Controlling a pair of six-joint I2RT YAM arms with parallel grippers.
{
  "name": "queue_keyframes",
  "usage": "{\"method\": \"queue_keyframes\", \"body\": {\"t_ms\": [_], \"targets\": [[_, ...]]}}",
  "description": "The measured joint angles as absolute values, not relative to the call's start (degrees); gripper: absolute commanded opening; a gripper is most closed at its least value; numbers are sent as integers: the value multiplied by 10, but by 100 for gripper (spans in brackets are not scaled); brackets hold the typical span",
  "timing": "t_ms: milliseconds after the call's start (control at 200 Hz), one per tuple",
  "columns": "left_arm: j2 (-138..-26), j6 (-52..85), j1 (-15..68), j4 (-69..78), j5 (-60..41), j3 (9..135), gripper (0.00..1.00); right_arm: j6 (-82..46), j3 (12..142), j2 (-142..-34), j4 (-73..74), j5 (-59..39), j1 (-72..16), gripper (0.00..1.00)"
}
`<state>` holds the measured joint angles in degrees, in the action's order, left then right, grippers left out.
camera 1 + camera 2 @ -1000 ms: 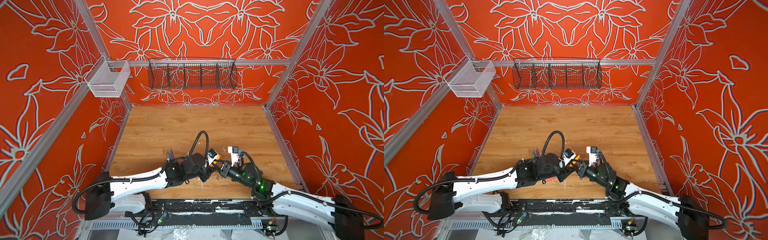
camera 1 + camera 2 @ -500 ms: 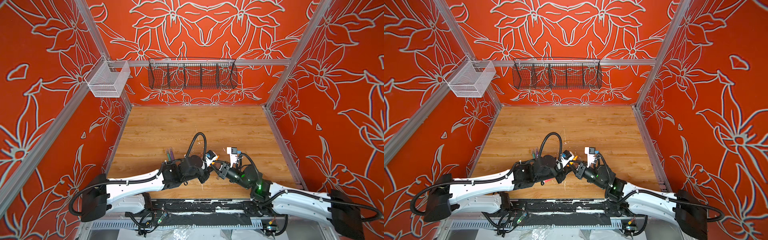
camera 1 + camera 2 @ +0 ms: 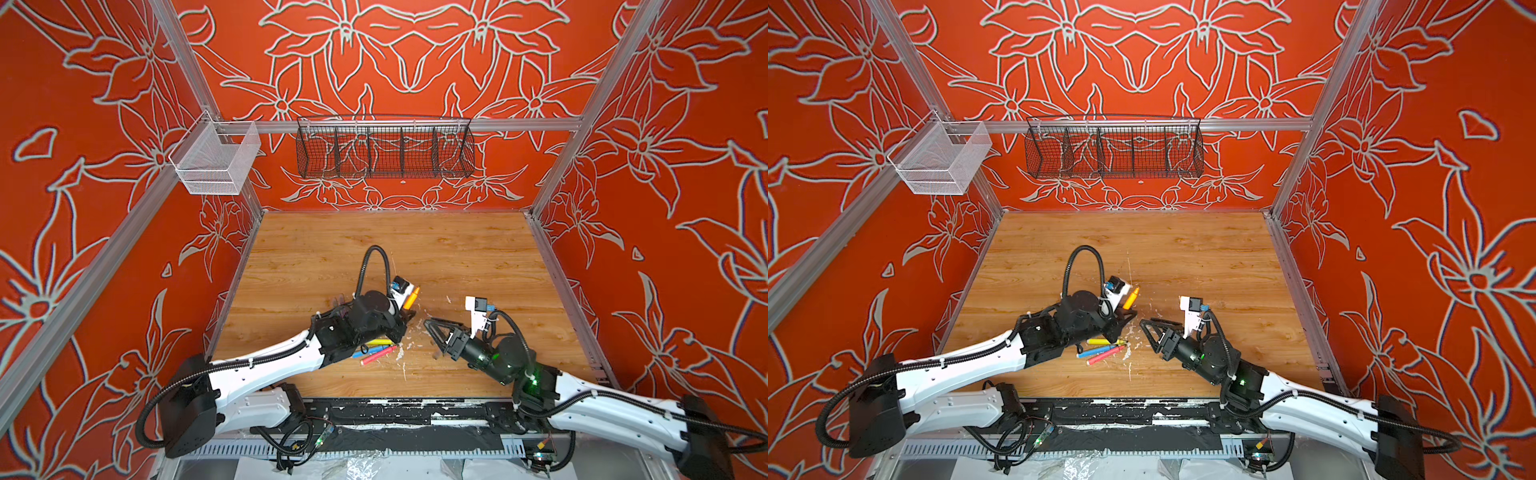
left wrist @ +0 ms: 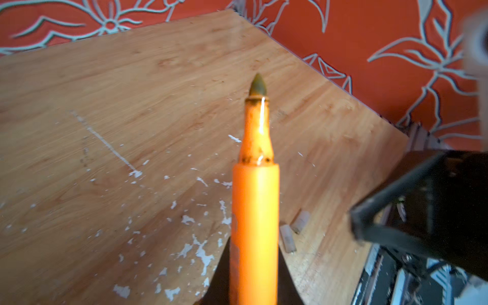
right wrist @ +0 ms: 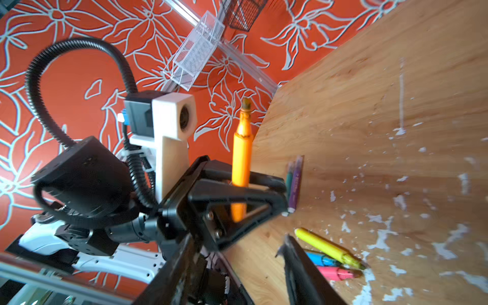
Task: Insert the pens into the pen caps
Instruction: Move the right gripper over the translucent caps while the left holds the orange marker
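My left gripper [image 3: 408,319] [image 4: 254,264] is shut on an orange pen [image 3: 412,296] [image 3: 1130,298] [image 4: 254,206] [image 5: 241,155]. The pen stands tip up with no cap on it. My right gripper [image 3: 432,337] [image 3: 1148,335] [image 5: 237,237] is open and empty, a short way right of the left one. Yellow [image 3: 380,342] [image 5: 324,247], blue [image 3: 365,353] [image 5: 320,260] and pink [image 3: 378,356] [image 5: 335,273] pens lie together under the left gripper. Green [image 5: 289,179] and purple [image 5: 297,182] pens lie side by side behind it. Two clear pen caps [image 4: 287,237] [image 4: 301,221] lie on the wood near the right gripper.
White flecks of debris [image 3: 409,332] [image 4: 203,253] are scattered over the wooden table [image 3: 415,249] between the arms. A black wire basket [image 3: 384,151] hangs on the back wall. A white mesh basket [image 3: 216,162] hangs at the left wall.
My left gripper shut on the orange pen. My right gripper, shut at the pen before, opened and drew back to the right, leaving a gap between the two.
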<state>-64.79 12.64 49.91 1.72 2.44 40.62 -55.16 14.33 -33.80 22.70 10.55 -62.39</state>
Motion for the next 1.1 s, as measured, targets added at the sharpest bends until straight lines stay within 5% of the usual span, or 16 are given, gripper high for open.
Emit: {"method": "queue_keyframes", "body": {"t_ms": [245,455,666,1096], "targets": [[-620,168,476,23,77,369,0,-552,243,-257,-79,215,-624,55],[-620,180,476,23,107,367,0,-571,279,-375,-243,244,-624,55],[-620,181,476,23,112,367,0,-592,285,-506,-306,253,-625,55],[-620,181,475,29,100,367,0,-601,285,-583,-288,265,-625,57]]}}
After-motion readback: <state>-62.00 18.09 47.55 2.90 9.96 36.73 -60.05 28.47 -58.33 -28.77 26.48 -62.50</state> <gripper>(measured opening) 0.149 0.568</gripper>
